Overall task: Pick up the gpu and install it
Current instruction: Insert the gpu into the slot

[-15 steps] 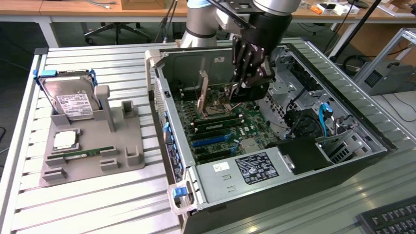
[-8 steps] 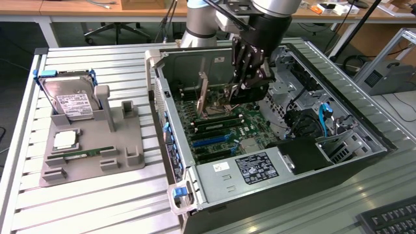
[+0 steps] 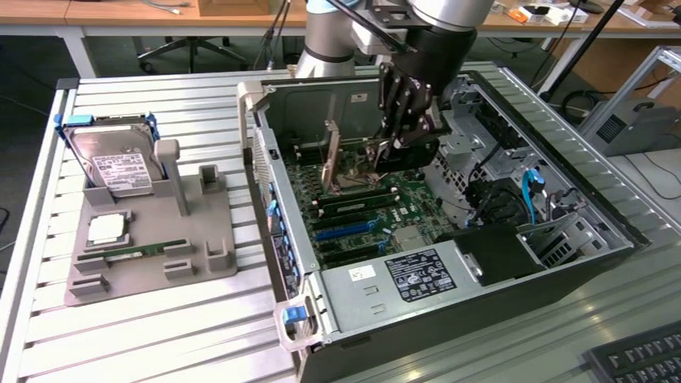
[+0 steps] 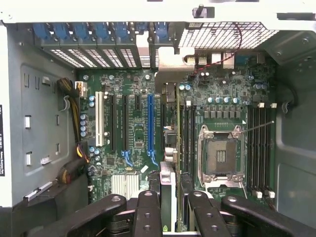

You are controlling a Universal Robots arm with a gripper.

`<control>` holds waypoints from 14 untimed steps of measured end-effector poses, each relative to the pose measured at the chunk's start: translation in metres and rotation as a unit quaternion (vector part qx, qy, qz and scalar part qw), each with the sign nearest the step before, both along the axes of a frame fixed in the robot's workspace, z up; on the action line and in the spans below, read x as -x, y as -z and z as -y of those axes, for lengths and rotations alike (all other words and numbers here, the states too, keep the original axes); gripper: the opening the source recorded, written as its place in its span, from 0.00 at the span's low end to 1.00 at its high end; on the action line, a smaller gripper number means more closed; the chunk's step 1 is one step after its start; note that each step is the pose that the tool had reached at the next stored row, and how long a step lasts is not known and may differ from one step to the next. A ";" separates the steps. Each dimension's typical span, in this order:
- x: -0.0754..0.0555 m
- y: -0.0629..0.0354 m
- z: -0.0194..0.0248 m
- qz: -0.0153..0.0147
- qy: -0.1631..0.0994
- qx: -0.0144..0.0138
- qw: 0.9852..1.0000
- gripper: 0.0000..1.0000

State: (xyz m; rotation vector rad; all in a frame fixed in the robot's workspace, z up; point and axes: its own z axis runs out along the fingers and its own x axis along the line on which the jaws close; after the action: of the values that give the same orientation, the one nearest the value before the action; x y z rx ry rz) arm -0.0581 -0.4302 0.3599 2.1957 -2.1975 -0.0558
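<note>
One open computer case lies on the slatted tabletop, with one motherboard inside and one empty CPU socket on it. One grey holder tray sits to the exterior view's left, carrying one hard drive, one processor chip and one memory stick. One gpu stands edge-on in the case, and one keyboard lies at the near right corner.
</note>
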 end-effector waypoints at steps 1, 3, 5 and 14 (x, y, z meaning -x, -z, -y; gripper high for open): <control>0.000 0.0003 0.0003 0.000 0.000 0.000 1.000 0.26; 0.001 0.0007 0.0009 0.000 0.000 0.000 1.000 0.26; 0.001 0.0014 0.0016 0.000 0.000 0.000 1.000 0.26; 0.004 0.0059 0.0069 0.000 0.000 0.000 1.000 0.26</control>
State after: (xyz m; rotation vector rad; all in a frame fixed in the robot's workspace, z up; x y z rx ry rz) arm -0.0625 -0.4371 0.3540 2.1959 -2.1976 -0.0559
